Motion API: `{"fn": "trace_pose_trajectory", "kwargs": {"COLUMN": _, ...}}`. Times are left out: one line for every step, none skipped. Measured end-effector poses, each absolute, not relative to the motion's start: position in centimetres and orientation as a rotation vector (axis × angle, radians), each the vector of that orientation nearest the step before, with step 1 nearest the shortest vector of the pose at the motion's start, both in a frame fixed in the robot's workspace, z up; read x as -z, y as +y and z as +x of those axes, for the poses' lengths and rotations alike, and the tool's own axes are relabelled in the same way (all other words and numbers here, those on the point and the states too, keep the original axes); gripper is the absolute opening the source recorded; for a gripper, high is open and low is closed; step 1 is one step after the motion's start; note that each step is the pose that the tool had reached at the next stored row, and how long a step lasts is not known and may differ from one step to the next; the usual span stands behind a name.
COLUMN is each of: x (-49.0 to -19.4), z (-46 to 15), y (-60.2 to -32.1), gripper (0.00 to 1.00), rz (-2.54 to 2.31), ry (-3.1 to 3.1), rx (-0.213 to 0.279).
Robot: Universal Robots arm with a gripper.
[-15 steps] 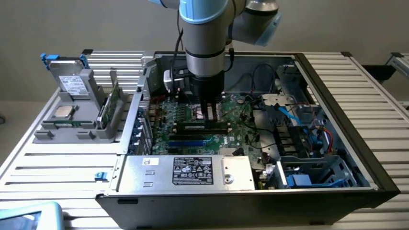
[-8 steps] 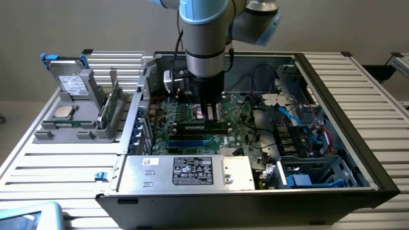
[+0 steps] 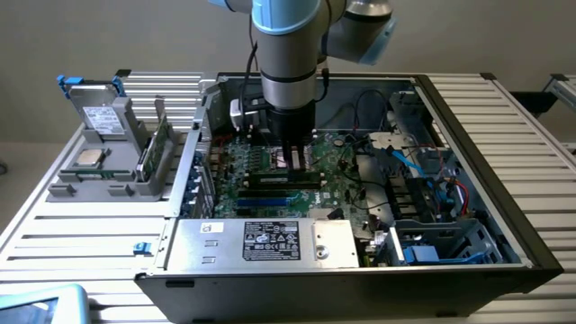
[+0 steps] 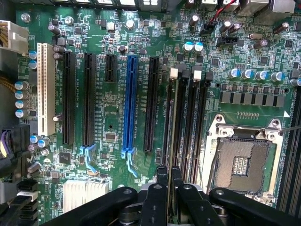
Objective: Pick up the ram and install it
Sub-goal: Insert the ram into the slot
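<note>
The jaws are clenched narrowly on the top edge of the ram (image 3: pixel 270 179), which stands on edge under the gripper (image 3: pixel 293 165) along a memory slot (image 4: pixel 186 117) of the motherboard (image 4: pixel 117 47). Whether it is fully seated cannot be told. The open processor socket (image 4: pixel 240 165) lies just beside the slots, on the far side in the exterior view. The blue expansion slot (image 4: pixel 131 103) runs parallel on the other side. Outside the case (image 3: pixel 504 135), at the exterior view's left, a grey rack (image 3: pixel 99 182) holds a square processor chip (image 3: pixel 88 158).
</note>
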State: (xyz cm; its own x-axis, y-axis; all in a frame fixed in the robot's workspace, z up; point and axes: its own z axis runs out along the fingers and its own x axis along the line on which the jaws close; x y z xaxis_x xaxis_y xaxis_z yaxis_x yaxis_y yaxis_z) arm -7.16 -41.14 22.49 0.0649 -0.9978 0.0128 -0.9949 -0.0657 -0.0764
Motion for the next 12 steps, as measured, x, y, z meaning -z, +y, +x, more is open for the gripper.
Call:
{"fn": "trace_pose_trajectory", "kwargs": {"x": -22.50, "z": -7.16, "y": -41.16, "gripper": 0.15, "rz": -2.258, "ry": 2.114, "rx": 0.095}}
{"fn": "trace_pose_trajectory", "kwargs": {"x": -22.50, "z": -7.16, "y": -41.18, "gripper": 0.15, "rz": -2.258, "ry": 2.115, "rx": 0.095}}
{"fn": "trace_pose_trajectory", "kwargs": {"x": -22.50, "z": -7.16, "y": -41.18, "gripper": 0.15, "rz": -2.258, "ry": 2.115, "rx": 0.095}}
{"fn": "trace_pose_trajectory", "kwargs": {"x": -22.50, "z": -7.16, "y": -41.18, "gripper": 0.15, "rz": -2.258, "ry": 2.115, "rx": 0.095}}
{"fn": "trace_pose_trajectory", "kwargs": {"x": -22.50, "z": -7.16, "y": -41.18, "gripper": 0.15, "rz": -2.258, "ry": 2.114, "rx": 0.095}}
{"fn": "trace_pose_trajectory", "kwargs": {"x": -22.49, "z": -7.17, "y": -41.20, "gripper": 0.15, "rz": -2.258, "ry": 2.114, "rx": 0.096}}
{"fn": "trace_pose_trajectory", "kwargs": {"x": -22.49, "z": -7.17, "y": -41.20, "gripper": 0.15, "rz": -2.257, "ry": 2.114, "rx": 0.096}}
{"fn": "trace_pose_trajectory", "kwargs": {"x": -22.49, "z": -7.17, "y": -41.20, "gripper": 0.15, "rz": -2.257, "ry": 2.114, "rx": 0.096}}
{"fn": "trace_pose_trajectory", "kwargs": {"x": -22.49, "z": -7.17, "y": -41.21, "gripper": 0.15, "rz": -2.257, "ry": 2.114, "rx": 0.096}}
{"fn": "trace_pose_trajectory", "kwargs": {"x": -22.49, "z": -7.17, "y": -41.22, "gripper": 0.15, "rz": -2.257, "ry": 2.114, "rx": 0.096}}
{"fn": "trace_pose_trajectory", "kwargs": {"x": -22.49, "z": -7.18, "y": -41.24, "gripper": 0.15, "rz": -2.257, "ry": 2.114, "rx": 0.097}}
{"fn": "trace_pose_trajectory", "kwargs": {"x": -22.48, "z": -7.18, "y": -41.24, "gripper": 0.15, "rz": -2.256, "ry": 2.115, "rx": 0.097}}
